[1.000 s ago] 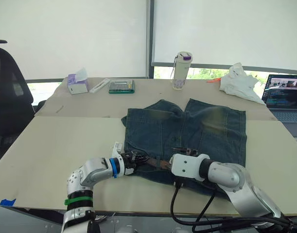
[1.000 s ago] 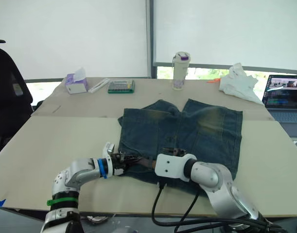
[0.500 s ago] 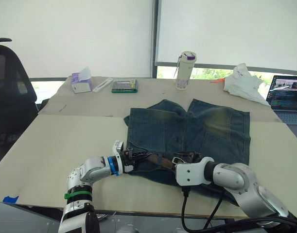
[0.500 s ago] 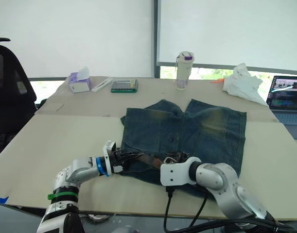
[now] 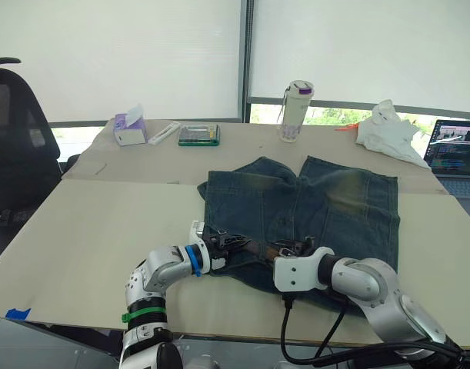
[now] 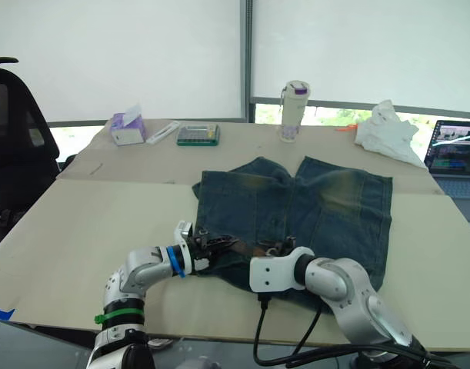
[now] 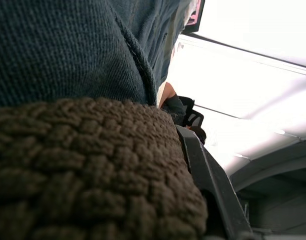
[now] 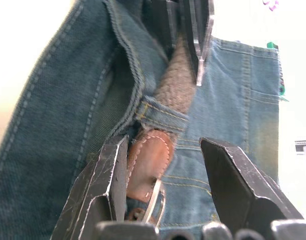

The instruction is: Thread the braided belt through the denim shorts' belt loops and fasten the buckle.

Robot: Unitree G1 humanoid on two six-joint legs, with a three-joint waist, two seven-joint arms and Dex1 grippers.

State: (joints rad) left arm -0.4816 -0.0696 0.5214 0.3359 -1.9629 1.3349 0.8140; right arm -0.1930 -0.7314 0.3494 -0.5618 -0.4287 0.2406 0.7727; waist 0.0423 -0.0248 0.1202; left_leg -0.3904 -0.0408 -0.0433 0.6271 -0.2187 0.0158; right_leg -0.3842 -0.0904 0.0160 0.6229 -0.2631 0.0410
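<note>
Both end effectors flank braided belt (image 8: 177,90).

belt (image 5: 254,249): on shorts (image 5: 327,204) waistband, between both grippers
left gripper (image 5: 228,241): left of right gripper (image 5: 300,247)
bottle (image 5: 294,111): far behind

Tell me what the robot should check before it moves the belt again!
1. Braided belt goes under a belt loop: ok, the strap passes beneath one.
2. Right gripper open around the leather end by the buckle: ok, jaws spread, not clamped.
3. Left gripper holding the belt: ok; the left wrist view has the weave pressed close against one finger.
4. Denim shorts lying flat on the table: ok at the legs, bunched at the waistband.
5. Buckle fastened: not ok, it looks undone.
</note>
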